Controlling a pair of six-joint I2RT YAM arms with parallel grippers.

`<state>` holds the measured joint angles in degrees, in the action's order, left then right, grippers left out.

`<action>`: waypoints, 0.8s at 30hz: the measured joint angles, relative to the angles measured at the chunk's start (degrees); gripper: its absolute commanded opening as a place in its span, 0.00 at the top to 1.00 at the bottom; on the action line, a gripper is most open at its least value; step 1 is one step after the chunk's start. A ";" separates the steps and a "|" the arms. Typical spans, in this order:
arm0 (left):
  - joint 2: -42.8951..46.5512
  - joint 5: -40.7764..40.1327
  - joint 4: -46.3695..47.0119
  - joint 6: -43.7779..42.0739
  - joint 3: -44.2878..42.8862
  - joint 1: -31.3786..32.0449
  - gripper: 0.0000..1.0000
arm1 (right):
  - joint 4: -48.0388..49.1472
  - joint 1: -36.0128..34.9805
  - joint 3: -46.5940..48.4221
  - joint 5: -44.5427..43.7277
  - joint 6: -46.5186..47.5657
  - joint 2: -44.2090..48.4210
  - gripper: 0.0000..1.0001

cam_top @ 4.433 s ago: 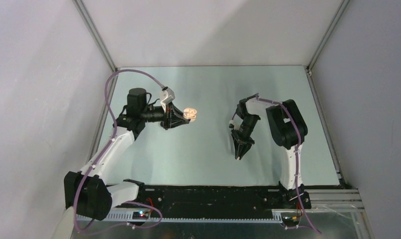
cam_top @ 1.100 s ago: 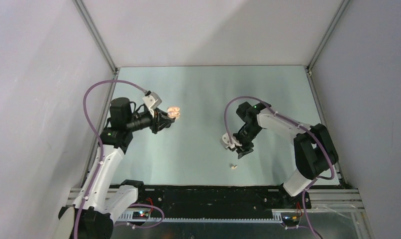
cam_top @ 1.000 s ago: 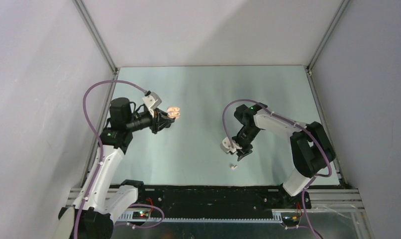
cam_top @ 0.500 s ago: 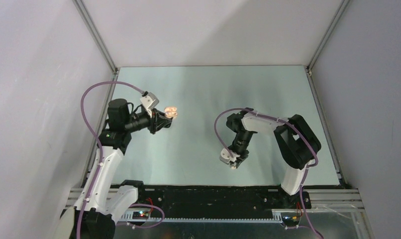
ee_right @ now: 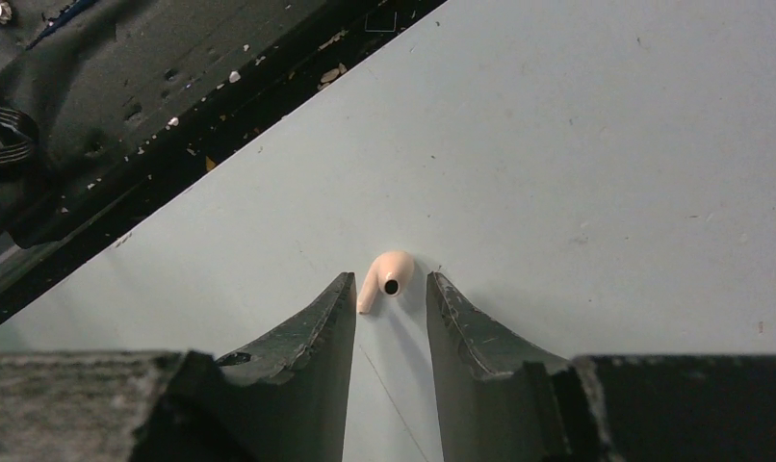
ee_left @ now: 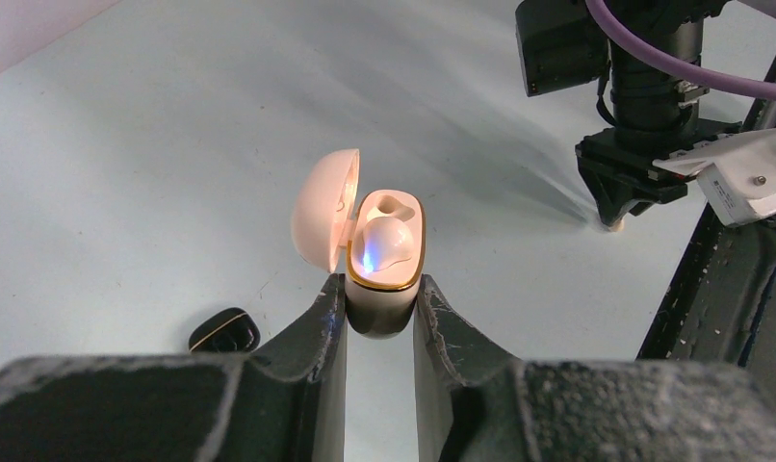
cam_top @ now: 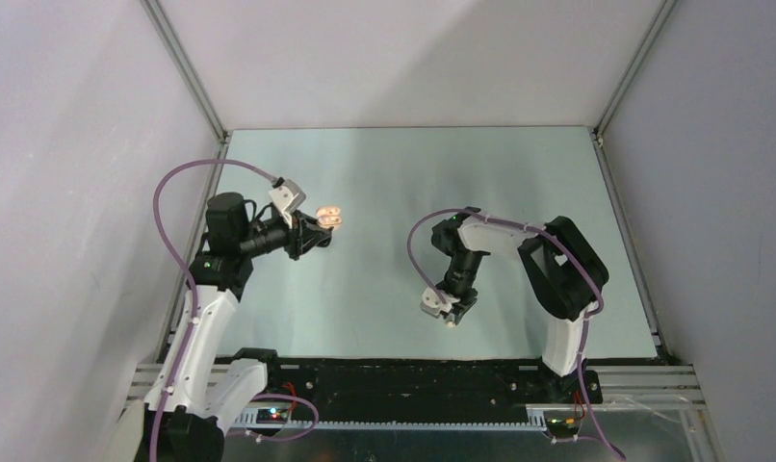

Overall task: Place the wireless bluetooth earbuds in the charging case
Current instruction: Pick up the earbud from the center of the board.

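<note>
Pale green tabletop [cam_top: 384,173] fills the floor of a white-walled booth [cam_top: 403,58], with metal struts [cam_top: 187,67] running up the corners and a black rail [cam_top: 413,375] along the near edge where both arms are bolted.

Held above the table's left half, the left gripper [ee_left: 379,294] is clamped on the lower body of the charging case [ee_left: 381,310], one finger pressed to each side. The case stands upright with a thin gold rim around its mouth, and its rounded lid [ee_left: 323,221] is hinged open to the left. One pale earbud [ee_left: 384,241] sits inside the case, and a small blue light glows beside it. On the table below and to the left lies a small dark oval piece [ee_left: 224,330] with a gold edge.

Well apart from the case, the right gripper [ee_right: 391,279] points down at a slant near the front rail. Its fingers stand apart, straddling the second earbud [ee_right: 384,269], which lies flat on the table between the fingertips. That earbud is pale pink-beige with a dark hole; its stem end reaches just beside the left finger, and a gap shows on the other side. A purple cable [cam_top: 172,212] loops along the left arm.
</note>
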<state>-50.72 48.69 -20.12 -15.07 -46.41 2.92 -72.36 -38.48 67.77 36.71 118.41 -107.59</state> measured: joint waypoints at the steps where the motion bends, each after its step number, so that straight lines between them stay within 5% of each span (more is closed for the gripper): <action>1: 0.09 0.04 0.02 0.02 0.22 -0.07 1.00 | -0.04 -0.13 0.24 0.00 0.00 -0.33 0.64; 24: 0.98 1.01 -0.20 -0.02 1.86 -0.48 1.00 | 0.02 -3.02 2.10 -3.08 -2.03 -2.73 0.76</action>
<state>-49.74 49.69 -20.32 -15.09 -44.56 2.44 -72.34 -41.50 69.87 33.63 116.38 -110.32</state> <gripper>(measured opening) 0.266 0.249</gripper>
